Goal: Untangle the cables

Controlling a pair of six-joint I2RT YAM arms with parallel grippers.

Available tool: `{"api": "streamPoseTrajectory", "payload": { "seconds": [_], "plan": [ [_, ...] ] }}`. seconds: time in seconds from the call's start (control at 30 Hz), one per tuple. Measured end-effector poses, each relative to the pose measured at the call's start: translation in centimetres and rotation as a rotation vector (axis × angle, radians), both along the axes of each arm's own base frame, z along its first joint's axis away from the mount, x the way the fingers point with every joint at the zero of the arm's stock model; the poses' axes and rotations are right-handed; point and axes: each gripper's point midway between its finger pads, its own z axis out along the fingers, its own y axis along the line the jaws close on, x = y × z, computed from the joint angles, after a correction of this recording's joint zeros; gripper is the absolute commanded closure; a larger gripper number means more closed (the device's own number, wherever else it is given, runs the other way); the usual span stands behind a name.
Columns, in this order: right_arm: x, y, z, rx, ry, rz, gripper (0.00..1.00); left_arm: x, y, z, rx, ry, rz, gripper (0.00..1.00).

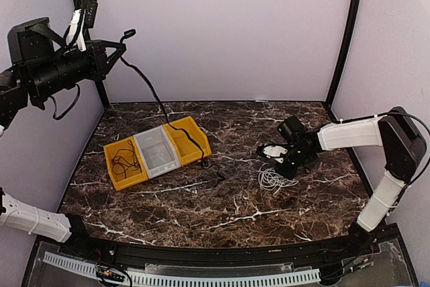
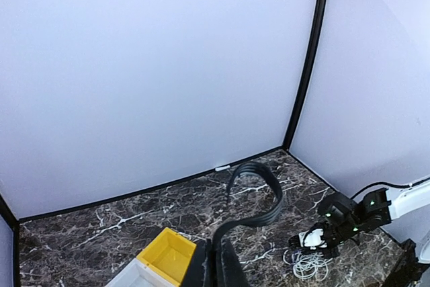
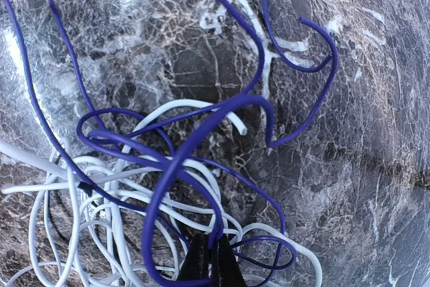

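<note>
White slotted strip [image 1: 201, 277] lines the near edge of the dark marble-patterned worktop [image 1: 201, 213]. Beyond it lies bare surface, room enough to spread cords out.

Further in, right of centre, the right claw [image 3: 208, 258] sits low with its tips pressed together. It appears to be pinching one of the dark violet-tinted cords [image 3: 195, 142], which are interlaced with thin white cords [image 1: 271, 181] in loose loops.

Assessment: these cables are light, limp and springy. A pulled strand will drag its neighbours, so take hold near a free end rather than mid-loop.

Left of centre stands a row of three open plastic bins [image 1: 131, 181], yellow, grey, yellow. A thin black cord [image 1: 123, 162] lies coiled in the leftmost.

Highest of all, the left claw [image 2: 215, 267] is clamped on a long black cord [image 1: 151, 92] and holds it aloft. The cord's tail crosses the right-hand bin to the worktop, and the bin rim may snag it. The enclosure walls stand close on both sides.
</note>
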Motion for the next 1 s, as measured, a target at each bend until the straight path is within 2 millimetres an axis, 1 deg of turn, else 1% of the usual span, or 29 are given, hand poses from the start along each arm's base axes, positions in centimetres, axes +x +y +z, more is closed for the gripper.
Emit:
{"api": "streamPoseTrajectory", "payload": {
  "seconds": [0.17, 0.23, 0.3, 0.37, 0.4, 0.47, 0.57, 0.63, 0.67, 0.73, 0.8, 0.83, 0.87, 0.93, 1.0],
  "plan": [
    [-0.3, -0.7, 0.0, -0.01, -0.005, -0.012, 1.0, 1.0, 0.7, -1.2, 0.059, 0.012, 0.075, 1.0],
    [-0.3, -1.0, -0.2, -0.013, -0.003, -0.017, 1.0, 1.2, 1.2, -1.1, 0.073, 0.006, 0.103, 1.0],
    [-0.3, -1.1, -0.3, -0.012, -0.005, -0.02, 1.0, 1.3, 2.1, -0.4, 0.087, -0.013, 0.14, 1.0],
    [-0.2, -1.1, -0.3, -0.01, -0.008, -0.022, 1.0, 1.1, 3.2, 1.3, 0.089, -0.051, 0.178, 1.0],
    [-0.1, -1.1, -0.3, -0.009, -0.008, -0.023, 1.0, 0.9, 4.0, 2.7, 0.083, -0.081, 0.201, 1.0],
    [-0.1, -1.1, -0.4, -0.009, -0.008, -0.026, 1.0, 0.1, 5.8, 6.3, 0.045, -0.156, 0.249, 1.0],
    [0.0, -1.1, -0.6, -0.009, -0.007, -0.028, 1.0, -1.8, 9.3, 11.9, -0.05, -0.278, 0.318, 1.0],
    [0.0, -1.1, -0.6, -0.009, -0.006, -0.028, 1.0, -3.2, 11.4, 14.5, -0.114, -0.344, 0.359, 1.0],
    [0.1, -1.1, -0.6, -0.008, -0.007, -0.029, 1.0, -3.9, 12.5, 15.4, -0.142, -0.372, 0.377, 1.0],
    [0.1, -1.1, -0.6, -0.008, -0.007, -0.03, 1.0, -5.3, 14.6, 16.6, -0.191, -0.415, 0.411, 1.0],
    [0.1, -1.1, -0.6, -0.007, -0.007, -0.031, 1.0, -6.5, 16.5, 17.3, -0.232, -0.446, 0.444, 1.0],
    [0.1, -1.1, -0.6, -0.007, -0.006, -0.032, 1.0, -6.8, 17.0, 17.4, -0.243, -0.452, 0.454, 1.0],
    [0.1, -1.1, -0.6, -0.006, -0.006, -0.031, 0.96, -6.9, 17.4, 17.3, -0.25, -0.454, 0.465, 1.0],
    [0.1, -1.1, -0.6, -0.005, -0.004, -0.031, 0.79, -6.6, 17.2, 16.6, -0.236, -0.443, 0.472, 1.0],
    [0.0, -0.9, -0.5, 0.003, 0.009, -0.033, 0.6, -5.7, 16.3, 15.4, -0.196, -0.418, 0.477, 1.0]
  ]
}}
